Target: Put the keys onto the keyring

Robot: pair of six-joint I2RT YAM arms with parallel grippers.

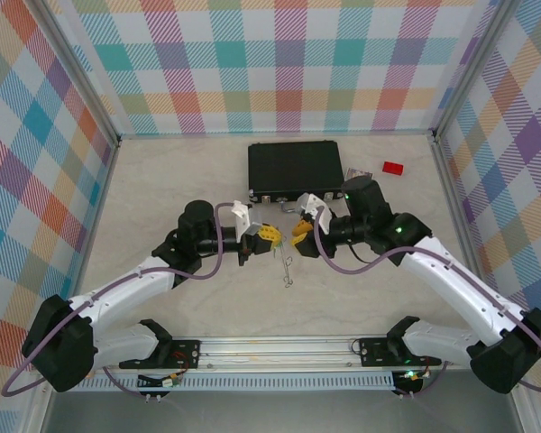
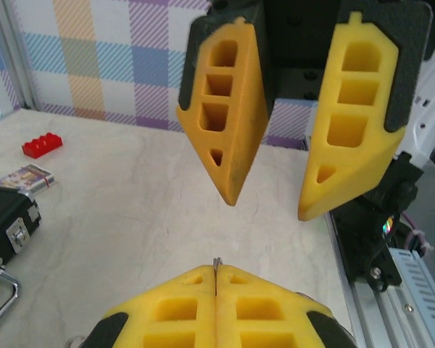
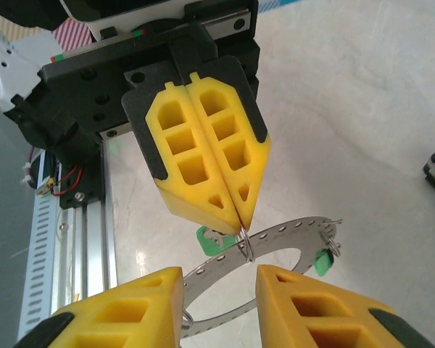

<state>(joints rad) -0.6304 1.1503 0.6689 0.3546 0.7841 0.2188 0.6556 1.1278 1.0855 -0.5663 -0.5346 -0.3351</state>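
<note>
The keyring (image 3: 293,230), a flat perforated grey hoop, hangs below the two grippers, and in the top view it is a thin sliver (image 1: 288,269). A small wire loop (image 3: 246,243) runs round its band. My left gripper (image 3: 242,223) (image 2: 217,270) (image 1: 268,234) is shut on that loop. One green key (image 3: 212,240) hangs just behind the loop. A second green key (image 3: 321,262) hangs from the hoop's far right end. My right gripper (image 3: 219,279) (image 2: 270,206) (image 1: 298,234) faces the left one tip to tip, open, with nothing between its fingers.
A black case (image 1: 295,169) lies behind the grippers, its latch and handle at the left wrist view's left edge. A red block (image 1: 393,167) (image 2: 42,145) and a small packet (image 2: 23,176) lie beside it. The aluminium rail (image 1: 279,347) runs along the near edge.
</note>
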